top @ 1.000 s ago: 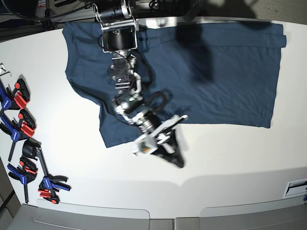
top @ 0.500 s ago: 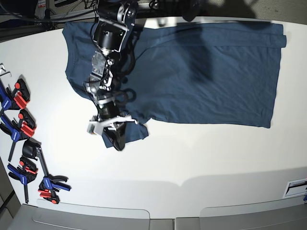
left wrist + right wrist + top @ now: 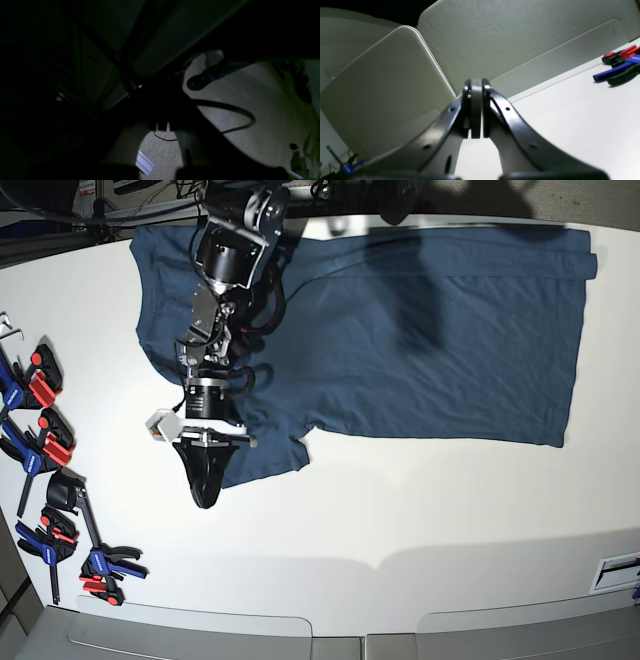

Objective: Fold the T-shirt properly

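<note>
The dark navy T-shirt (image 3: 430,330) lies spread flat across the far half of the white table (image 3: 450,500), with one sleeve (image 3: 265,450) reaching toward the front. My right gripper (image 3: 205,485) hangs at that sleeve's left corner, over its edge and the bare table, pointing at the front edge. In the right wrist view its fingers (image 3: 475,110) are pressed together with no cloth between them, and only table shows below. The left arm stays at the far edge. The left wrist view is almost black, and the left gripper's state cannot be read.
Several red, blue and black clamps (image 3: 40,440) lie along the table's left edge; they also show in the right wrist view (image 3: 620,65). A small label (image 3: 615,570) sits at the right front edge. Cables lie on the floor (image 3: 225,110).
My right arm has swung left across the sleeve, from its right side to its left corner, and now points at the front edge. The shirt's sleeve lies as before.
</note>
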